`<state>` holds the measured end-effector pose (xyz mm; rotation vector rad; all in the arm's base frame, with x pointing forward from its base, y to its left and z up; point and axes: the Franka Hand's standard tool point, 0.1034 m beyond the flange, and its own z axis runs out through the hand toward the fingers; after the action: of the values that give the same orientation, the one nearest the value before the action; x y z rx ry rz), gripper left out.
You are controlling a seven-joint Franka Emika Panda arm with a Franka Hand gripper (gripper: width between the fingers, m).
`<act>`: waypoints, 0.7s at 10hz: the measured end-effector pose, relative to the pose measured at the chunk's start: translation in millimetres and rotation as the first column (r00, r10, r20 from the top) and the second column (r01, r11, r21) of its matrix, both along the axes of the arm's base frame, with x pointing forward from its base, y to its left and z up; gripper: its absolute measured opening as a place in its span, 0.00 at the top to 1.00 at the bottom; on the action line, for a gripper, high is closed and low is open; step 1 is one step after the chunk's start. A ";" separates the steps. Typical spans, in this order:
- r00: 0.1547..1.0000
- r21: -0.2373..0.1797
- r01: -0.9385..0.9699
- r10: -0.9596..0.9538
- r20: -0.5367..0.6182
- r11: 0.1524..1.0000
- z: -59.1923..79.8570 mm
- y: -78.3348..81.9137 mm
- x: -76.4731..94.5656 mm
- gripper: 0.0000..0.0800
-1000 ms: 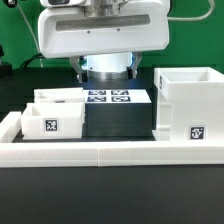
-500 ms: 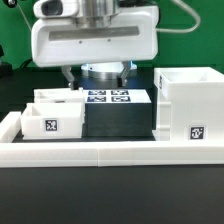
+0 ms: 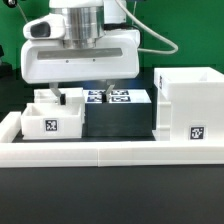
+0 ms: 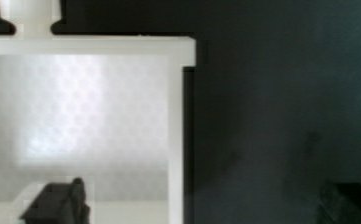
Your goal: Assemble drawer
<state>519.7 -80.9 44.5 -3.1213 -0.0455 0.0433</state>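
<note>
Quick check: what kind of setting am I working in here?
Most likely a lab robot test bench: a black table fenced by a low white border wall, a fixed marker board, a tag-bearing drawer housing, and a green backdrop.

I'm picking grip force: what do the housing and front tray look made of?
Housing: seems hard white plastic, matte; even colour, thin crisp walls, no glare.
Front tray: likely the same matte plastic, same look; its black-and-white tag looks printed.
</note>
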 end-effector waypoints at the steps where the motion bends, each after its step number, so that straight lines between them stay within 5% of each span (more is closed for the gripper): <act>1: 1.000 -0.002 0.000 0.000 -0.006 1.000 -5.3 -0.3 -2.1 0.19; 7: 0.999 -0.010 -0.010 0.010 -0.040 1.000 -36.2 -2.1 -19.7 0.19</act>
<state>500.0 -83.0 8.4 -3.1296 -0.0602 0.1068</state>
